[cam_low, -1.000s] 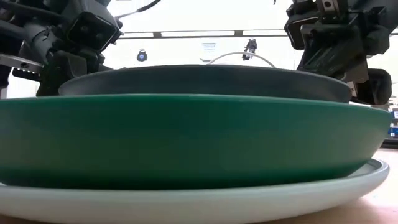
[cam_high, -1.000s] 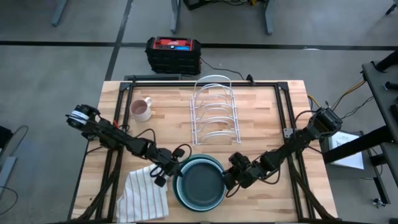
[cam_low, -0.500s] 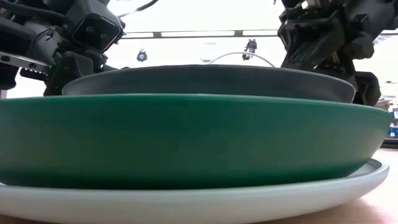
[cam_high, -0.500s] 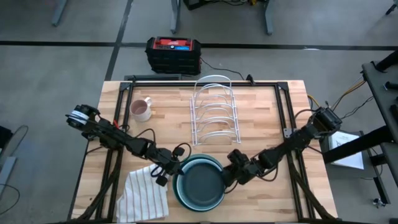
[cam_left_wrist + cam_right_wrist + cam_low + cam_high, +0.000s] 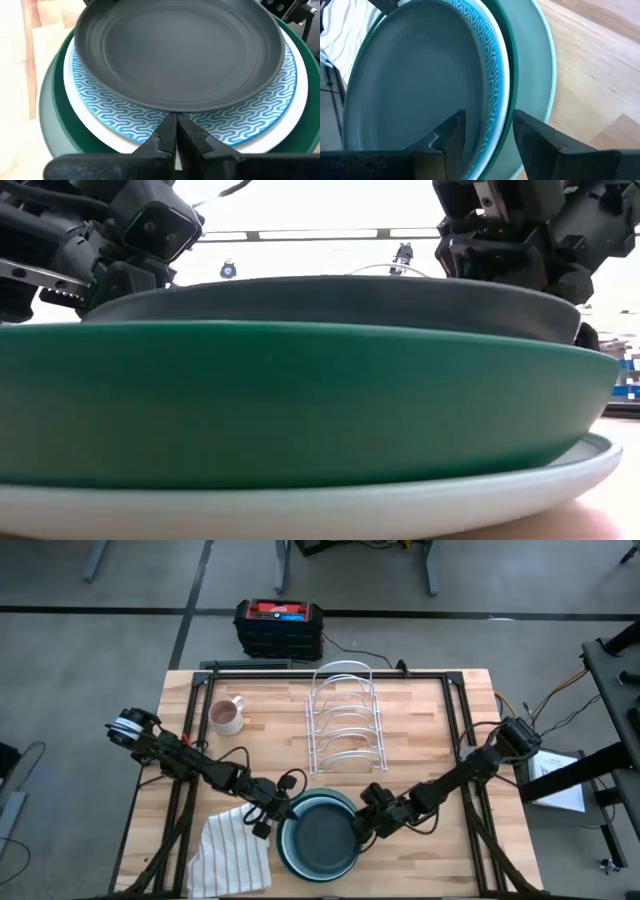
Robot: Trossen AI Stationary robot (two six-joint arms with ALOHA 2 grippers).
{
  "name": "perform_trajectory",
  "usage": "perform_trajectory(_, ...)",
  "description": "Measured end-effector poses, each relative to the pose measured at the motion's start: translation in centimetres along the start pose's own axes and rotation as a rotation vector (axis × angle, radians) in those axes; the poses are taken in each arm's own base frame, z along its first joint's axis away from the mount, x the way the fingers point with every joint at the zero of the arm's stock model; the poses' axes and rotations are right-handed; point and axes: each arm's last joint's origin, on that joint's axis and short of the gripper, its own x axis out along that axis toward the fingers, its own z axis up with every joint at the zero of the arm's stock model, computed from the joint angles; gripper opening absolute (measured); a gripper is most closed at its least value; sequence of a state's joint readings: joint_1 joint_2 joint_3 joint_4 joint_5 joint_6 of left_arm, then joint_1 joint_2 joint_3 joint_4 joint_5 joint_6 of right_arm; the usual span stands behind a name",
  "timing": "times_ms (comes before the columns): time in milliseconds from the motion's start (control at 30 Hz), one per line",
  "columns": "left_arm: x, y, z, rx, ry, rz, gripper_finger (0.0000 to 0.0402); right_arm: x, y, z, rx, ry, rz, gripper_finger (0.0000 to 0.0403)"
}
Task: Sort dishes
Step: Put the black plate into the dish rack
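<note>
Stack of dishes sits at the near edge of the table (image 5: 420, 740), centre, between both arms. From low cam, bottom up: pale blue plate (image 5: 330, 505), wide and flat, glossy rim; dark green bowl-like plate (image 5: 300, 405), deep, smooth wall; dark grey plate (image 5: 340, 298) on top, matte-looking with faint concentric rings. Left wrist cam shows one more, a white plate w/ blue wave pattern (image 5: 115, 117), lying under the grey one and inside the green.

Left gripper (image 5: 176, 131): fingers pressed together, tips at the grey plate's edge over the patterned rim (contact itself I can't confirm). From above it lies at the stack's left side (image 5: 268, 812), just beside the striped cloth (image 5: 228, 855), soft, rumpled.

Right gripper (image 5: 487, 127): fingers apart, straddling the rims at the stack's right side; grey plate's right edge sits a bit raised in low cam.

Farther back: wire dish rack (image 5: 342, 722), thin white loops, centre. Pink-white mug (image 5: 227, 716) back-left. Black/red box (image 5: 279, 624) on floor beyond table.
</note>
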State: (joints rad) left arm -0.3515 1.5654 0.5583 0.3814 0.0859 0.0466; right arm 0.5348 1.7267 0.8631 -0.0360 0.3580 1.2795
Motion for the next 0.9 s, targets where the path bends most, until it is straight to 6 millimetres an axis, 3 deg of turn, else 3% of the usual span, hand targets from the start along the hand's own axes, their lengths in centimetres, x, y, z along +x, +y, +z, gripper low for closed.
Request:
perform_trajectory(233,0.0,0.1,0.1,-0.003,-0.008,0.019,0.0000,0.5,-0.4,0.6,-0.035,-0.007,-0.025,0.0115)
perform_trajectory(533,0.0,0.1,0.2,-0.003,-0.016,0.026,0.0000,0.6,-0.7,1.4,-0.076,-0.029,-0.038,0.0008)
perform_trajectory(900,0.0,0.1,0.2,-0.007,-0.014,0.025,0.0000,-0.8,-0.3,2.1,-0.118,-0.052,-0.022,0.0002)
